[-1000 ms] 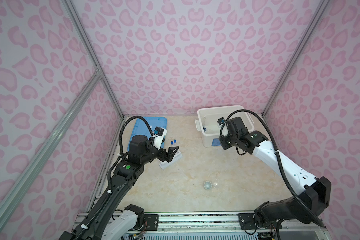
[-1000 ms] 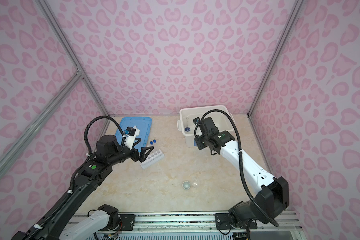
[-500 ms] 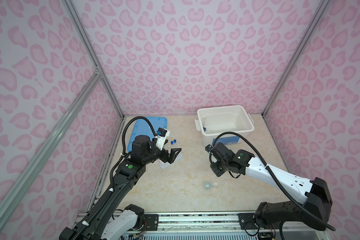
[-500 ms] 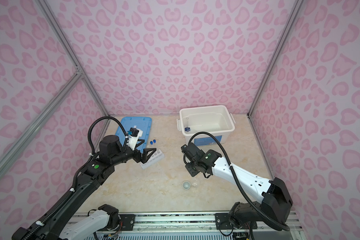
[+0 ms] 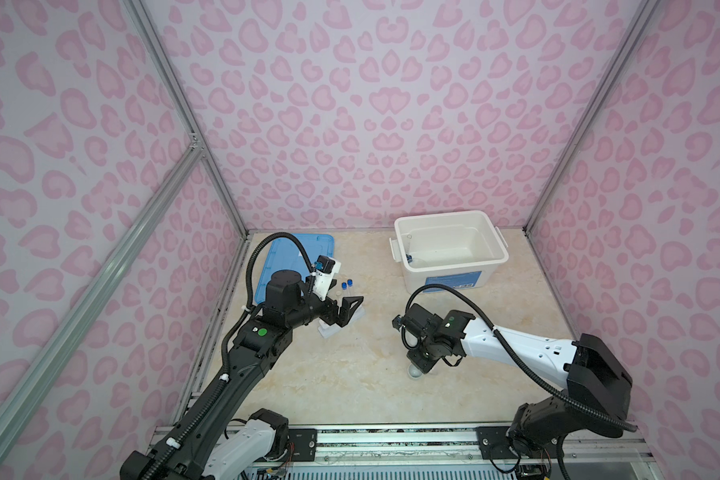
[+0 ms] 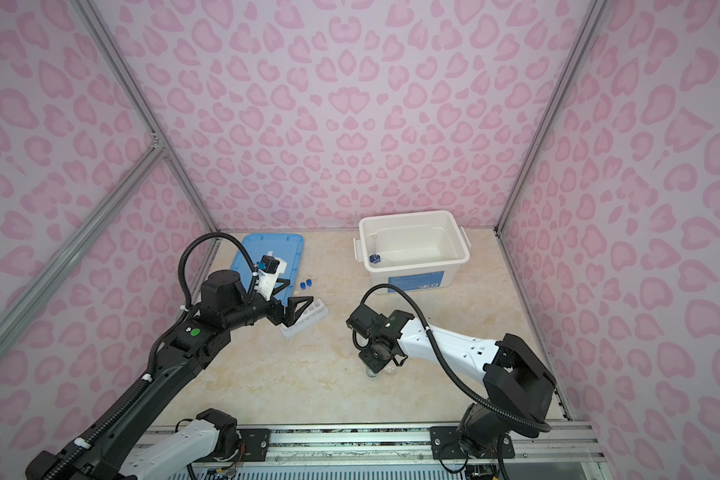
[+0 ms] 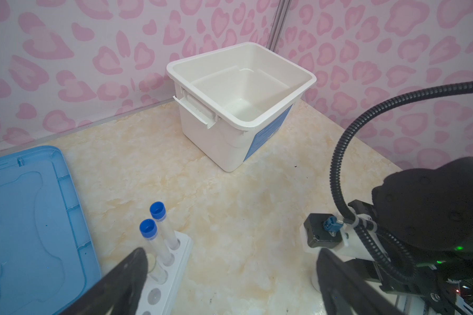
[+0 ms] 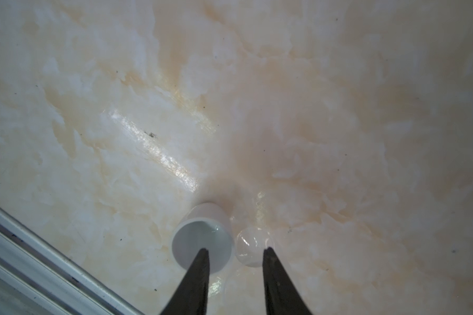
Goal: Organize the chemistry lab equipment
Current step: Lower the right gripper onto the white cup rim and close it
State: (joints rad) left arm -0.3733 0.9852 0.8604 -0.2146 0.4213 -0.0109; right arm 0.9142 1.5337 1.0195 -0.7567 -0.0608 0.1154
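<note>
Swung from bin (image 5: 445,215) to small white cup (image 8: 200,237), right pincer (image 8: 235,248) apart above rim; left pincer (image 7: 231,255) gaping by rack (image 7: 186,242).

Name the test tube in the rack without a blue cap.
The white-capped tube, standing in the white rack beside the two blue-capped tubes; its cap alone is white.

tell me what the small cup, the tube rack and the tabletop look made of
Small white cup: likely plastic, opaque and smooth with a slight sheen; thin wall, soft highlight inside the rim.
White rack: probably moulded plastic, fairly matte, uniform white with clean round holes.
Tabletop: marble-look beige veining, glossy, with streaky reflections. Real stone or printed laminate, cannot tell.
</note>
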